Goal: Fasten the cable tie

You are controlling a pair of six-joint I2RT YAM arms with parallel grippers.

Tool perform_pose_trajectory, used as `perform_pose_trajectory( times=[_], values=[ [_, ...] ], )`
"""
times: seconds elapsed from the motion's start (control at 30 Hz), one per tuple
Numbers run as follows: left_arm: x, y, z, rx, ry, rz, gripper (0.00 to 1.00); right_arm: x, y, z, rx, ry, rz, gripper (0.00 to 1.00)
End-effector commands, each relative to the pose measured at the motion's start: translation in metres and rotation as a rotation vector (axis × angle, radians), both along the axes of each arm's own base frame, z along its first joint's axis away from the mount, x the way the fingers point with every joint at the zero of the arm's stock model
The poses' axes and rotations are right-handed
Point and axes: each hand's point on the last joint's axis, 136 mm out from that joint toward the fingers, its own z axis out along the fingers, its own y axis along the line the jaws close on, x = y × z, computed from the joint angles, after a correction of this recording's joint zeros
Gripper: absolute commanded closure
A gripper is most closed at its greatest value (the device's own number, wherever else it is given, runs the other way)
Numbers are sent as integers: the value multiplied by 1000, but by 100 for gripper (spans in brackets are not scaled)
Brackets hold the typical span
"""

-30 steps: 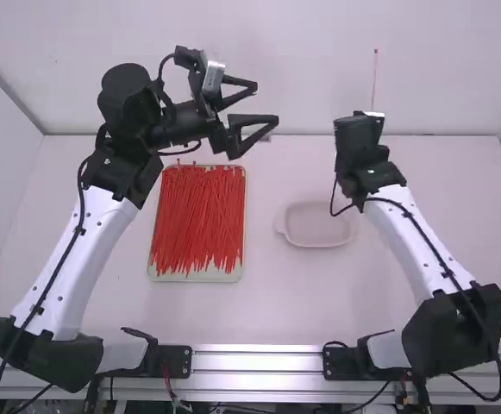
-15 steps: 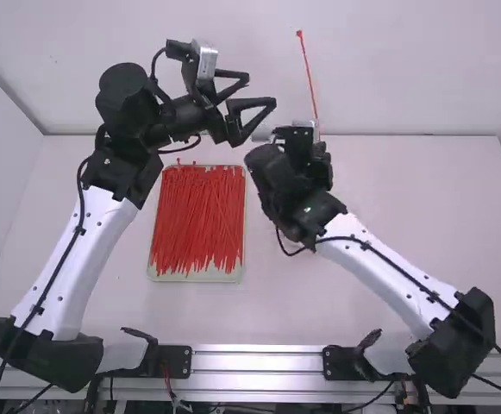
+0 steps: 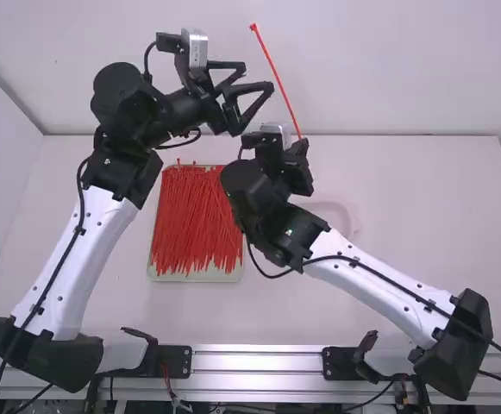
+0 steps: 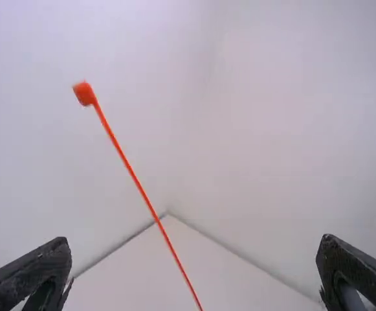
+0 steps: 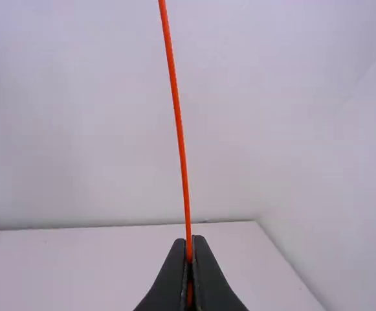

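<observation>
A single red cable tie (image 3: pixel 274 79) stands nearly upright, leaning left, with its head at the top. My right gripper (image 3: pixel 299 140) is shut on its lower end, held high above the table's middle. In the right wrist view the tie (image 5: pixel 176 129) rises straight out of the shut right gripper (image 5: pixel 189 259). My left gripper (image 3: pixel 252 97) hangs open just left of the tie, fingers pointing right. The left wrist view has the tie (image 4: pixel 132 178) crossing between its spread fingertips (image 4: pixel 42 269), head end up.
A tray (image 3: pixel 157 272) holding many red cable ties lies on the table left of the middle, partly behind the right arm. A clear shallow dish (image 3: pixel 341 216) peeks out behind the right arm. White walls close in at the back and sides.
The right arm has swung left across the table with the tie, from over the dish to beside the left gripper. The left gripper rose slightly and stayed open.
</observation>
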Motion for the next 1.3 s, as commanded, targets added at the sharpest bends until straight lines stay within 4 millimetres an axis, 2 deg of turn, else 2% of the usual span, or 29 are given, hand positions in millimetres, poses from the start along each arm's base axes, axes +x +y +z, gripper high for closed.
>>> perform_pose_trajectory(
  times=[0.0, 0.1, 0.2, 0.27, 0.3, 0.33, 0.4, 0.5, 0.53, 0.57, 0.63, 1.2, 1.27],
  values=[
    [7, 6, 2, -46, 39, 39, 2, -9, -4, 19, 17, -25, -8, 100],
    [6, 6, 5, -58, 32, 36, 4, -12, 0, 19, 18, -26, 2, 100],
    [11, 10, 7, -86, 58, 68, 12, -16, 7, 19, 19, -26, 23, 100],
    [16, 13, 7, -116, 93, 93, 21, -17, 9, 19, 18, -26, 30, 100],
    [18, 16, 7, -135, 115, 108, 30, -18, 10, 19, 18, -26, 34, 100],
    [19, 16, 7, -141, 119, 110, 32, -18, 11, 19, 19, -26, 34, 100],
    [20, 18, 7, -158, 137, 119, 43, -17, 10, 19, 19, -27, 32, 100],
    [23, 20, 9, -170, 134, 141, 48, -18, 11, 19, 18, -26, 36, 100],
    [23, 20, 9, -170, 134, 140, 52, -18, 11, 19, 18, -26, 34, 100],
    [22, 20, 10, -171, 130, 139, 63, -18, 10, 19, 18, -26, 34, 100],
    [22, 20, 11, -172, 128, 139, 71, -18, 11, 19, 18, -26, 34, 100],
    [26, 24, 12, -182, 125, 166, 72, -19, 13, 20, 24, -29, 40, 100],
    [27, 26, 12, -189, 134, 177, 78, -23, 19, 20, 25, -29, 62, 100]
  ],
)
